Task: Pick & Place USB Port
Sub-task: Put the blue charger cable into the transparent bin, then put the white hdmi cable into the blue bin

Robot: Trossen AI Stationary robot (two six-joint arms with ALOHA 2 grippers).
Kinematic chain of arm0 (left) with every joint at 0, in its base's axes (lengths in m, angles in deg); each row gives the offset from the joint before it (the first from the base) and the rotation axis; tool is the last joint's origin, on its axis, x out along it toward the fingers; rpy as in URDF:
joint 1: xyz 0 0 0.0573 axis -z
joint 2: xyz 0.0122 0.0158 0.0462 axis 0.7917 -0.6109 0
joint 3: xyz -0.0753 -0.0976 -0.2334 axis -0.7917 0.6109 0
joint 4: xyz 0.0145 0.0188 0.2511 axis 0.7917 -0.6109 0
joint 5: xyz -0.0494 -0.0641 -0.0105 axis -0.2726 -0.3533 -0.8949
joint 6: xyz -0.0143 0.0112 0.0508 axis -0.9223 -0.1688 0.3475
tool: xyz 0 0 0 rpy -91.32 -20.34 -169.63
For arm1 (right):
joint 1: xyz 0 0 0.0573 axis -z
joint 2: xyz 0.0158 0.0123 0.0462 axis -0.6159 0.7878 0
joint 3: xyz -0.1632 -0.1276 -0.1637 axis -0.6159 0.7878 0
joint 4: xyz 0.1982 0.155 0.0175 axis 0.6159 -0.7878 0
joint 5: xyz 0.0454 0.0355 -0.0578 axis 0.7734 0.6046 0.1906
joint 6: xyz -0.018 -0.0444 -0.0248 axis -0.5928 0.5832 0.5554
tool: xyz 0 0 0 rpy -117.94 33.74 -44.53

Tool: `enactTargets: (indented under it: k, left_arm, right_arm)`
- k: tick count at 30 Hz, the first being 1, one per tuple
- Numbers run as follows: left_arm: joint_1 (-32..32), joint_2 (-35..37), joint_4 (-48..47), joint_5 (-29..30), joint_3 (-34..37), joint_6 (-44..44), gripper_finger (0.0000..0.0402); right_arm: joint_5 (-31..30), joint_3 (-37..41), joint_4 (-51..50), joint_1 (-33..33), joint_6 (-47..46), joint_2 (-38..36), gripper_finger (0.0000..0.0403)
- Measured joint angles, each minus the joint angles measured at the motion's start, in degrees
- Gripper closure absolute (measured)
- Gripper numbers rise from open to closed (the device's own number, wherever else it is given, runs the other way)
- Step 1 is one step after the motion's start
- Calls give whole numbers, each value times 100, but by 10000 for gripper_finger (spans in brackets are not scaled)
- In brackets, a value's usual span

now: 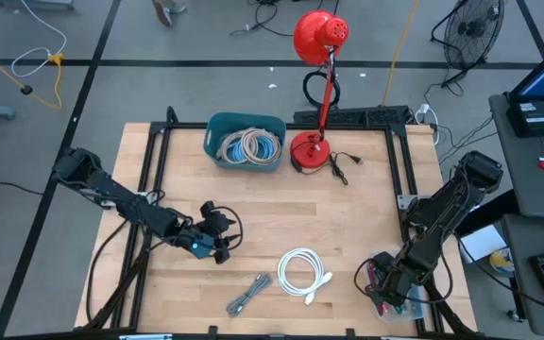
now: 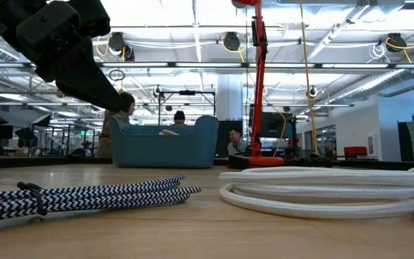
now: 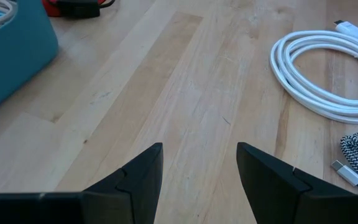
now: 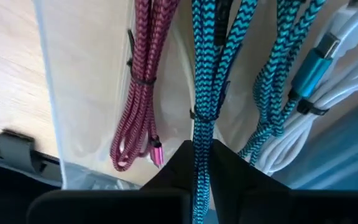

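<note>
Down at the lower right of the high view, right gripper point(image 4: 202, 163) clenched on a teal braided cable point(image 4: 205, 87), pinched mid-bundle still in the clear tray point(image 4: 86, 93) of spare cables. Left gripper point(image 3: 199, 171) half open and empty over bare wood at lower left, waiting near the white cable point(image 1: 302, 272) and black-and-white cable point(image 1: 247, 294); blue bin point(image 1: 244, 142) at top centre, probably the drop-off.

The table point(image 1: 348, 222) is showing pale, matt wood with fine grain and plank seams. Beside the white cable point(image 3: 319, 78), whose coil is looking finely braided and matt like cloth, the black-and-white cable point(image 2: 85, 196) is showing a rough woven braid and a shiny metal plug. The teal bin point(image 1: 244, 142) is looking like smooth matt plastic. Near it, the red lamp point(image 1: 319, 57) is gleaming glossy. The teal braided cable point(image 4: 207, 81) and magenta braided cable point(image 4: 138, 93) are looking cloth-woven inside a clear plastic tray point(image 4: 48, 93).
</note>
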Motion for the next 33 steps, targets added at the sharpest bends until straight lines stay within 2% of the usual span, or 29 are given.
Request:
enactTargets:
  k: [6,13,24,29,33]
  left_arm:
    - [0,0,-4,-1,0,0,195]
    - [0,0,-7,0,0,0,195]
    - [-2,0,-48,9,0,-10,195]
    - [-4,0,-48,11,0,-17,195]
    - [-4,0,-47,11,0,-17,195]
  right_arm:
    - [-26,0,2,2,-100,0,368]
    - [-24,0,235,4,0,-2,371]
    - [-476,-7,526,122,436,-2,289]
    - [-529,-7,630,197,739,-15,278]
    - [-965,-7,636,221,984,-223,280]
